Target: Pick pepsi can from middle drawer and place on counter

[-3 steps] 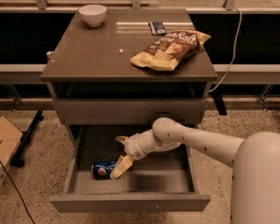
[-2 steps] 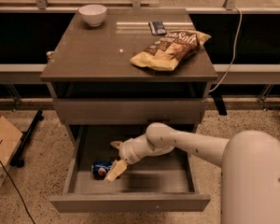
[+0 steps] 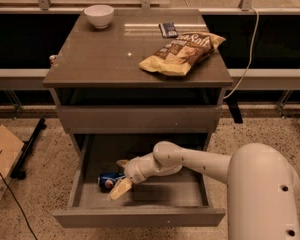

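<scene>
The pepsi can (image 3: 107, 181) lies on its side at the left of the pulled-out middle drawer (image 3: 140, 217), on the drawer's bare grey floor. My gripper (image 3: 121, 176) is down inside the drawer at the can's right end. It is open, with one pale finger (image 3: 120, 189) in front of the can and the other behind it. I cannot tell whether the fingers touch the can. My white arm reaches in from the lower right. The counter (image 3: 105, 54) is the glossy top of the cabinet above.
On the counter lie a yellow chip bag (image 3: 182, 51), a white bowl (image 3: 99, 15) and a flat dark-blue packet (image 3: 167, 29). A closed drawer front (image 3: 140, 119) sits above the open one. A cardboard box (image 3: 0, 156) stands on the floor at left.
My gripper has moved left and a little forward inside the drawer, up to the can. The can has not moved.
</scene>
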Controlling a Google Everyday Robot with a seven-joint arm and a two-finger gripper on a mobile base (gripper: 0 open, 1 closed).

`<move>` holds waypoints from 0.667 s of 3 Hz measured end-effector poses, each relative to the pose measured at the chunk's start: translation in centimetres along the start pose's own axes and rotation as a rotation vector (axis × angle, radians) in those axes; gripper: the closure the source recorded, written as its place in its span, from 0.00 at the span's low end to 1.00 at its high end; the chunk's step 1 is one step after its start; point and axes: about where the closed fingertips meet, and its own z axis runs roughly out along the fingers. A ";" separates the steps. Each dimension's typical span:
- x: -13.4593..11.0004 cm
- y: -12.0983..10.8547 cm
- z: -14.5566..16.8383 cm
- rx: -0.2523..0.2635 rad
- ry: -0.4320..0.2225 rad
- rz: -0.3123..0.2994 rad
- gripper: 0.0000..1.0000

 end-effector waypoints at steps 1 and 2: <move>1.7 -0.2 0.8 0.003 0.008 0.057 0.00; 2.9 -0.1 0.6 0.012 0.018 0.098 0.16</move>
